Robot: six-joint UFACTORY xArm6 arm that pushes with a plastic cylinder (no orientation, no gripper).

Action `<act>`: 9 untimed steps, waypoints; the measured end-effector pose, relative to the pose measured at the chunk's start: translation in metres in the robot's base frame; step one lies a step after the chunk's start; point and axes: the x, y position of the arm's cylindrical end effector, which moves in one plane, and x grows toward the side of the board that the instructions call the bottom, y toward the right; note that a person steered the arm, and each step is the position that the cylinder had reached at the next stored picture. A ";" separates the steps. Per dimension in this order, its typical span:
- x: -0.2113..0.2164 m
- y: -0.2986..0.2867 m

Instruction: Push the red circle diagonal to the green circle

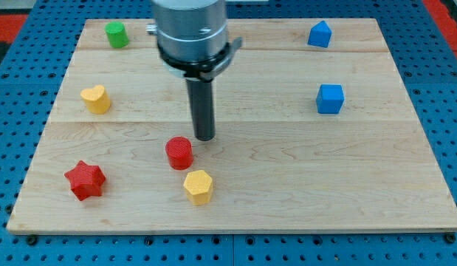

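Your arm is cut off at the view's top: you see only the grey housing and dark clamp ring, nothing above. The rod (203, 111) hangs straight down from it, upright. The housing hides part of the counter's (287, 185) far edge next to the green circle. A small grey tab peeks out on the housing's left; you can't tell what it is.

The end effector is a bare rod with no jaws, so nothing opens or closes. My tip (204, 138) sits on the board, just up and to the right of the red circle (179, 152), very near it; contact is too close to call.

The red circle lies in the lower left-centre. The green circle (116, 34) is well apart from it, in the top left corner.

Others:
- yellow hexagon (198, 186), just below and right of the red circle
- red star (85, 179), lower left
- yellow heart (96, 98), left side
- blue house-shaped block (320, 34), top right
- blue cube (330, 98), below it
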 end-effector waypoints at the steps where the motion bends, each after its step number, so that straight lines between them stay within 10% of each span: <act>1: -0.024 -0.064; 3: 0.027 -0.089; 5: 0.057 0.093; 7: 0.005 0.117; 9: 0.053 0.242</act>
